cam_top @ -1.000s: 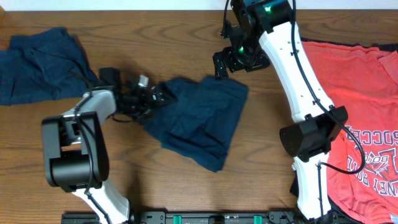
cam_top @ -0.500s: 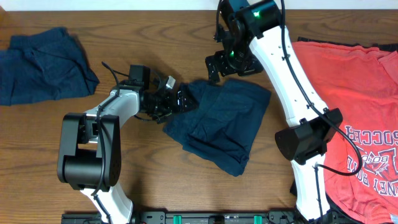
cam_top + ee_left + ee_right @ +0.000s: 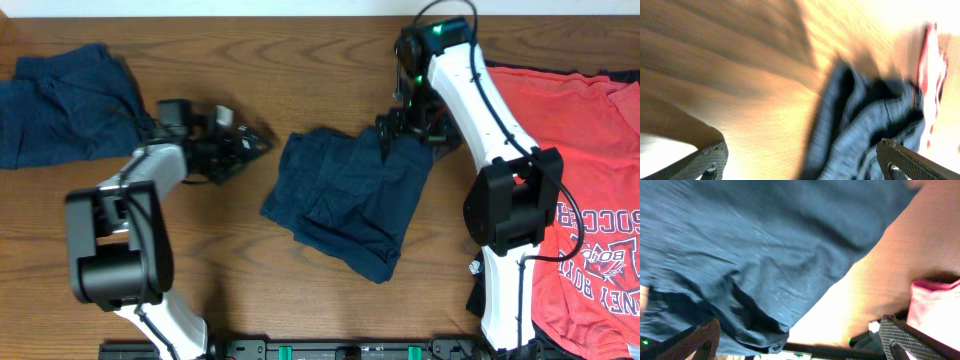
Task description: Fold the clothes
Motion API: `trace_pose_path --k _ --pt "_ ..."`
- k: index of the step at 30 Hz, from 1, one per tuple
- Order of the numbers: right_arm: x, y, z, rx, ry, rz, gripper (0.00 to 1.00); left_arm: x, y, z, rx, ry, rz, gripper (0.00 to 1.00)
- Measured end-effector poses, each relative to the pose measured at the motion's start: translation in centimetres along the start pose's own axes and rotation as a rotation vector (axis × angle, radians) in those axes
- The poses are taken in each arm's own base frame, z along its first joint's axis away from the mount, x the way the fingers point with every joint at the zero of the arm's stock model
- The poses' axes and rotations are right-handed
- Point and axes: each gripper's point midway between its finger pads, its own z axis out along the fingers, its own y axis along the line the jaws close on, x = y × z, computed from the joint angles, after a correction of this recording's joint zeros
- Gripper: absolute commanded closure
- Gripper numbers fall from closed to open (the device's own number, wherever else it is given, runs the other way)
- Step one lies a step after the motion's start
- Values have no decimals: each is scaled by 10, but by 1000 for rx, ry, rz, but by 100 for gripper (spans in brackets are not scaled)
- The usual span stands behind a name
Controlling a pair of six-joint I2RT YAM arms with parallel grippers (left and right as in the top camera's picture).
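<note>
Left gripper (image 3: 250,143) is spread wide with nothing in it, hanging over bare table (image 3: 300,60) at about 9 o'clock from the navy shirt (image 3: 345,200), clearly apart from the cloth. Right gripper (image 3: 405,132) is spread wide too, also empty, sitting right over that shirt's 1 o'clock corner; the right wrist view shows blue fabric filling the gap under its fingers.

The navy shirt lies mid-table as a rough, skewed bundle, its low corner trailing toward 5 o'clock. A second crumpled navy shirt (image 3: 65,105) waits at the table's 10 o'clock, and the coral-red shirt (image 3: 580,180) is spread out at 3 o'clock.

My worry is the right side. If I close there I may pinch several layers at once and drag the whole bundle instead of one edge. The coral-red shirt lies just beside that corner, so a sloppy sweep could snag it. Coming in low on the left, I'd shove the cloth and bunch it.
</note>
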Motion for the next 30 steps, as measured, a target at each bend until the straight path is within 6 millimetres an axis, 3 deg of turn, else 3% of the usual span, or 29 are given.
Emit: trace_pose_path --k 2,3,7,10,14,18,25,30 --pt "7 -3 11 11 47 14 1 -17 19 -15 -25 -61 -38 2" --pt "9 -4 14 14 58 21 9 -24 28 -22 -37 -88 -57 2" --pt "13 -6 23 20 85 47 66 -41 59 -48 -73 -168 -127 2" --pt "18 -8 29 27 113 61 99 -50 79 -65 -89 -214 -174 2" --pt "27 -9 46 40 165 65 99 -56 99 -87 -82 -264 -231 2" --pt "34 0 71 55 193 30 99 -57 107 -96 -58 -281 -261 2" --pt "43 32 99 81 178 -79 99 -58 106 -97 -31 -279 -264 2" --pt "28 66 111 60 69 -196 99 -53 98 -95 55 -258 -275 2"
